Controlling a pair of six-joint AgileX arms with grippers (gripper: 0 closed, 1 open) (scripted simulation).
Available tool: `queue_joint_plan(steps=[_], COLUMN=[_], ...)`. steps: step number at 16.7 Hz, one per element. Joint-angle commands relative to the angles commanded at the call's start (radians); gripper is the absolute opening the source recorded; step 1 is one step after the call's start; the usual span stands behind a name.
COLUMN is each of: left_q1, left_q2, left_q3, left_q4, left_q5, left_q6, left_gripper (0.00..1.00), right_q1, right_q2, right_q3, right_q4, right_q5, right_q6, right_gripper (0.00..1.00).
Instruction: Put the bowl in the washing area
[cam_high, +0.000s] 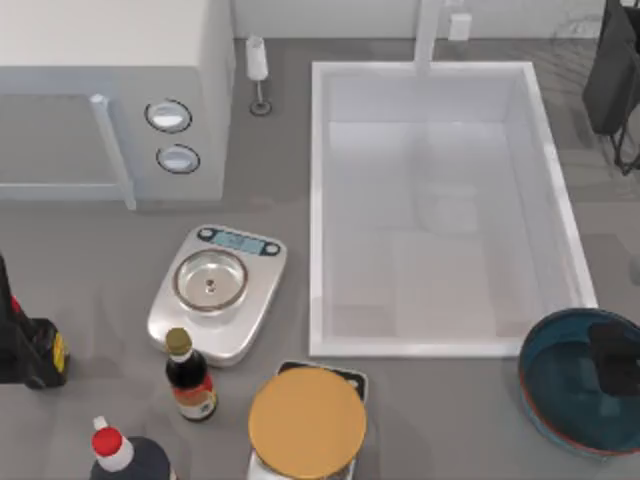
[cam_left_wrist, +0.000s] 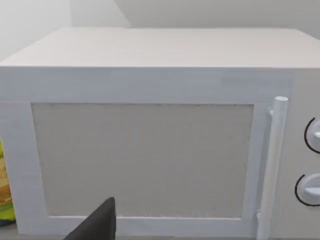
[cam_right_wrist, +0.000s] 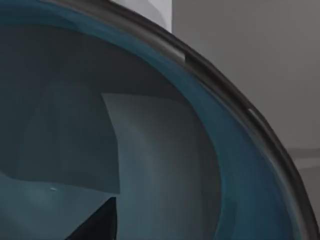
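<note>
bowl (cam_high: 570, 400) beside washing area (cam_high: 318, 200) | right end effector (cam_high: 612, 350) inside bowl, grip unclear

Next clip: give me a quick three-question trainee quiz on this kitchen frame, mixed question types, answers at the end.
1. True or false: the bowl already lies inside the washing area.
2. Which gripper is over the bowl? A) left B) right
3. Fill in: the small steel pan sits on the silver ____.

Key: 1 false, it sits on the table by the basin's near right corner. 2 B, the right gripper. 3 scale.
</note>
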Motion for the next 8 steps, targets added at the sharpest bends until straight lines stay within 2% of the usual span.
queue_joint_plan(steps=[8], left_q1=[0.0], left_q2=[0.0], left_q3=[0.0], left_q4=[0.0], left_q5=[0.0], left_q6=[0.0], left_gripper=[1.0], right_q1=[0.0], right_q2=[0.0], right_q3=[0.0], right_q4=[0.0], right_q5=[0.0], right_q6=[0.0], right_gripper=[0.32])
